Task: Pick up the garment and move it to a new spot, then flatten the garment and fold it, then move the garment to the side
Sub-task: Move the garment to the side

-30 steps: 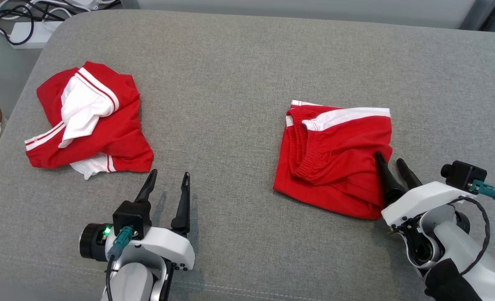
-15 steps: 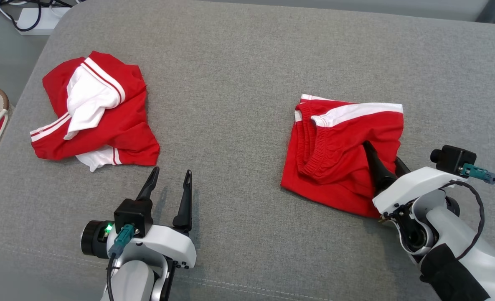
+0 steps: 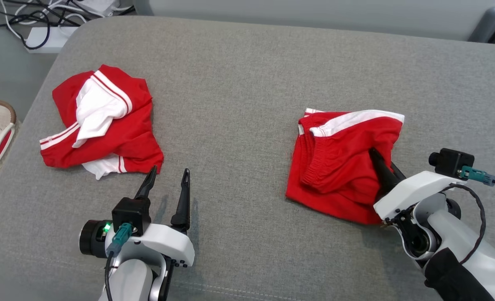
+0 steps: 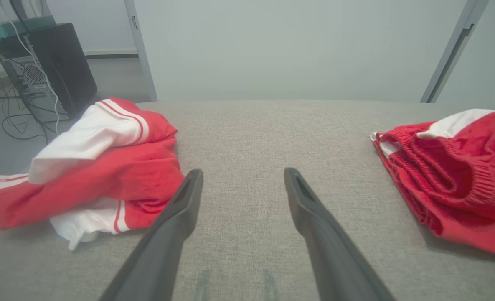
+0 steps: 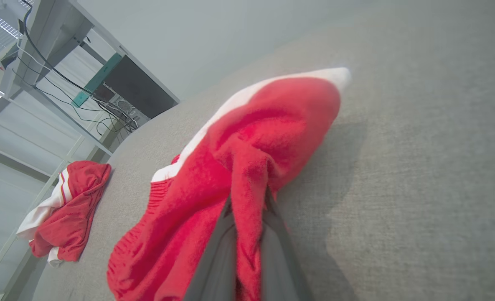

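The right tool [image 3: 380,160] pinches a fold of the red garment [image 3: 335,167] at its near right edge.

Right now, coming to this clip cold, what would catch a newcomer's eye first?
Two red and white garments on the grey padded surface stand out: a crumpled garment at the left and folded shorts at the right. The right gripper is shut on a pinch of the shorts' near edge, while the left gripper is open just beside the crumpled garment.
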`<state>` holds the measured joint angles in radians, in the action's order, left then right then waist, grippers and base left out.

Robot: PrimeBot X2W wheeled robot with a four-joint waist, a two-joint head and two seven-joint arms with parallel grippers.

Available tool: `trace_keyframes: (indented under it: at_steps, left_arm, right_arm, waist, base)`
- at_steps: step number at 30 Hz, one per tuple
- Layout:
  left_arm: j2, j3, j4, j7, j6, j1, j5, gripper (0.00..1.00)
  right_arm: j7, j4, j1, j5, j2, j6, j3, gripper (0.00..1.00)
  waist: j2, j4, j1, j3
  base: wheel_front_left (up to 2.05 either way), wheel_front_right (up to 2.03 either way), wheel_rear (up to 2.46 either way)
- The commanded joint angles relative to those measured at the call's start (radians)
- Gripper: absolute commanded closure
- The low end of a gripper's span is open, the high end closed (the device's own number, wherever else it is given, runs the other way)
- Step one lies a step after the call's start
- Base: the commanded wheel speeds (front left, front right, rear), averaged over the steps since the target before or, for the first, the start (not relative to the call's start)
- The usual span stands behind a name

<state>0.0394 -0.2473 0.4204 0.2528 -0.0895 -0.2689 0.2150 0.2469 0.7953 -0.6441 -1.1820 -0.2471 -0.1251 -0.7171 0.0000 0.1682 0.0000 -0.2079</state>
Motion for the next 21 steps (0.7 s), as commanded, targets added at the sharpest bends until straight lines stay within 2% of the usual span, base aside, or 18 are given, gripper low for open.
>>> trace_keyframes:
  at_steps: [1, 6, 12, 21]
  left_arm:
    - [0.011, 0.032, -0.025, 0.009, -0.005, -0.002, 0.005, 0.00]
    - [0.011, 0.031, -0.025, 0.009, 0.002, 0.020, 0.001, 0.00]
    - [0.011, 0.045, -0.028, 0.009, 0.013, 0.029, -0.019, 0.00]
    - [0.011, 0.069, -0.038, 0.009, 0.030, 0.023, -0.051, 0.00]
  right_arm:
    - [0.014, -0.012, 0.025, 0.012, -0.008, -0.006, 0.001, 1.00]
    - [0.015, -0.011, 0.070, 0.042, 0.002, -0.006, 0.051, 1.00]
    - [0.015, -0.015, 0.127, 0.072, 0.020, -0.006, 0.075, 1.00]
    - [0.015, -0.048, 0.174, 0.109, 0.040, -0.006, 0.129, 1.00]
  waist:
    - [0.0000, -0.018, 0.0000, 0.020]
    - [0.0000, -0.079, 0.0000, 0.073]
    - [0.0000, -0.185, 0.0000, 0.104]
    - [0.0000, -0.408, 0.0000, 0.085]
  base:
    - [0.00, 0.00, 0.00]
    - [0.00, 0.00, 0.00]
    - [0.00, 0.00, 0.00]
    - [0.00, 0.00, 0.00]
